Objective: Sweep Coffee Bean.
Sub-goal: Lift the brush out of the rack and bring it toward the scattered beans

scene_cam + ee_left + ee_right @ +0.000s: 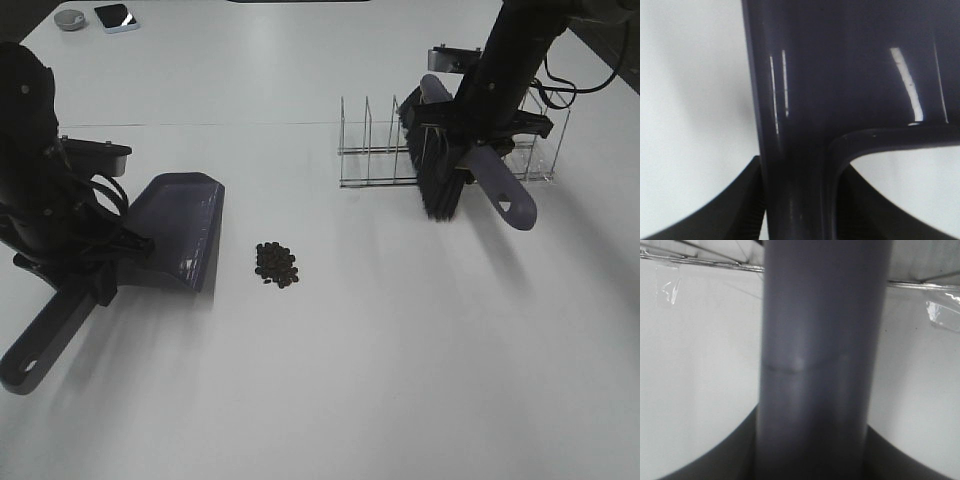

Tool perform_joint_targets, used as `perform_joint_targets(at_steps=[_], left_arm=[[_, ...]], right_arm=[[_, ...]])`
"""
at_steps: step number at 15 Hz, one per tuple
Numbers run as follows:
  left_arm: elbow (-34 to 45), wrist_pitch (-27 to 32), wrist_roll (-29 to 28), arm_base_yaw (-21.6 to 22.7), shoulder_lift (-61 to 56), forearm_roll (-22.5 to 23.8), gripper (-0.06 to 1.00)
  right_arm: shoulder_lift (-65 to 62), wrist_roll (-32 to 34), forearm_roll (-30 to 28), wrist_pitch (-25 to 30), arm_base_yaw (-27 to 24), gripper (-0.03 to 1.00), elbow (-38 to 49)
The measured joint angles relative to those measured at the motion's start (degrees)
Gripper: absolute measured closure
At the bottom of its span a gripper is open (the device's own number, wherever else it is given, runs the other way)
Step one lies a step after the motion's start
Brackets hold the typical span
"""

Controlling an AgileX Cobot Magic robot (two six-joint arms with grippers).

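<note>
Far to the left of the coffee bean pile, the left gripper is clamping the long handle of a dark purple-grey plastic dustpan. The left wrist view is showing that handle passing between the 2 black fingers, pressed tight against them, so the gripper is closed firmly on it. The pan's scoop is lying just left of the pile, its open lip facing the beans but not touching them, and its handle is trailing away from the pile toward the near left edge of the white worktop.

The coffee bean heap, a few dozen tiny dark brown ovals, is sitting in 1 tight cluster on the worktop, left of the middle.

Behind and to the right of the pile, a thin chrome wire rack with upright dividers is standing on the worktop. At its right half, the right gripper is closed around the grey-purple handle of a brush. Its black bristles are pointing down at the rack's front edge. In the right wrist view the handle is filling the gap between the fingers.

Far behind and left of the pile, a dark phone and a small grey round object are lying side by side.
</note>
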Motion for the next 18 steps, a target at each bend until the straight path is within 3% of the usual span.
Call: perform_joint_targets(at_steps=[9,13,18], left_arm=[[1.0,0.7,-3.2,-2.9,-5.4,0.7,0.61],[7.3,-5.4,-4.4,-5.4,-5.4,1.4,0.61],[8.1,-9.5,-5.4,-7.9,0.9,5.1,0.61]], right_arm=[[-23.5,3.0,-3.9,-1.4,0.0,0.65,28.7],[-28.8,5.2,-7.0,-2.9,0.4,0.65,35.0],[-29.4,9.5,-11.1,-6.5,8.7,0.65,35.6]])
